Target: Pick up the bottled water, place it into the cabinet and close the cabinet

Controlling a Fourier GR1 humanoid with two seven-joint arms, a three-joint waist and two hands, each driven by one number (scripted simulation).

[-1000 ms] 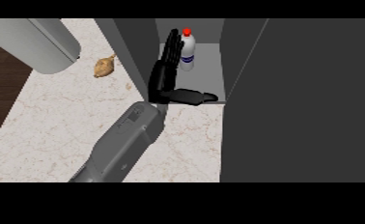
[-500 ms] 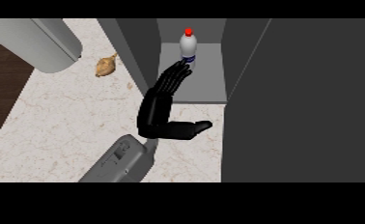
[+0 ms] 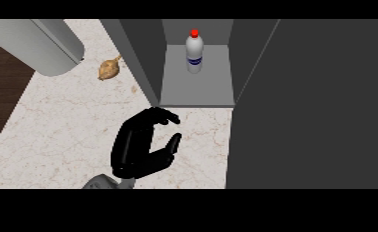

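Note:
The bottled water [image 3: 194,53], white with a red cap and a blue label, stands upright on the grey shelf [image 3: 198,90] inside the cabinet, towards the back. The cabinet's door [image 3: 310,101] is swung open as a large dark panel on the right. My left hand [image 3: 140,148] is over the counter in front of the cabinet's left wall [image 3: 140,56], well short of the bottle. Its fingers are curled to the right, the thumb is out to the right, and it holds nothing. My right hand does not show.
A big grey cylinder [image 3: 44,46] lies at the upper left of the pale marble counter [image 3: 66,121]. A small brown vegetable [image 3: 110,68] sits beside the cabinet's left wall. The counter's left edge drops to a dark floor [image 3: 11,86].
My left hand has let go of the bottle and drawn back out of the cabinet towards me. The bottle stays upright on the shelf.

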